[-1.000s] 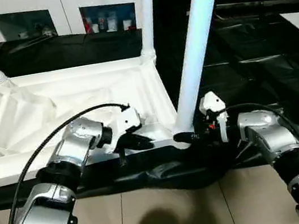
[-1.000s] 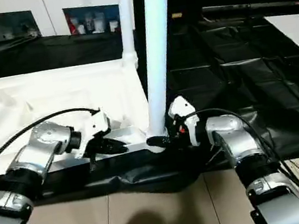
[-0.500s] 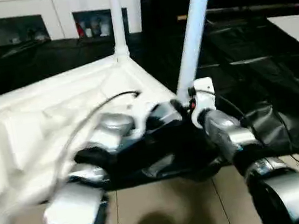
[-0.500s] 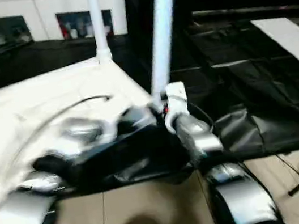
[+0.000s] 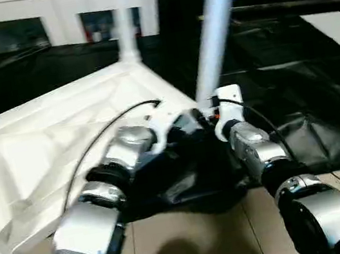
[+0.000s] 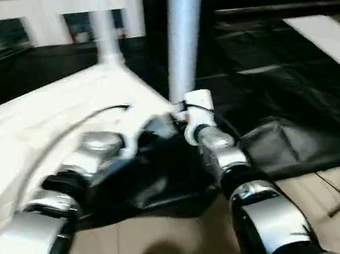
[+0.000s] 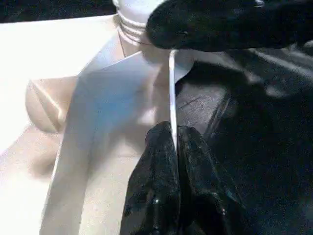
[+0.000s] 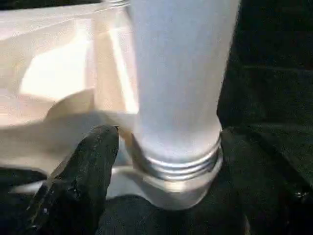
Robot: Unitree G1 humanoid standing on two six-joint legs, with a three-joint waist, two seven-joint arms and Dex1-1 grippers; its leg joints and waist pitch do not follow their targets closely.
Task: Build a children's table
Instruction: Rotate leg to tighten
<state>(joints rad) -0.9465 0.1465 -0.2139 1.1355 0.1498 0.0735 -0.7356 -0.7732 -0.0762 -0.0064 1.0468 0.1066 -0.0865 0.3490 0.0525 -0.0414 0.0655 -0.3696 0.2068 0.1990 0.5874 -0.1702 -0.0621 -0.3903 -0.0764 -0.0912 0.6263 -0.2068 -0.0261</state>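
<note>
No readable text or labels

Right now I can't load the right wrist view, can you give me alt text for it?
A white tube leg stands upright in the tabletop's corner socket, its threaded base seated at the rim. The right gripper is open, one black finger on each side of the leg's base. Black sheeting lies behind.
</note>
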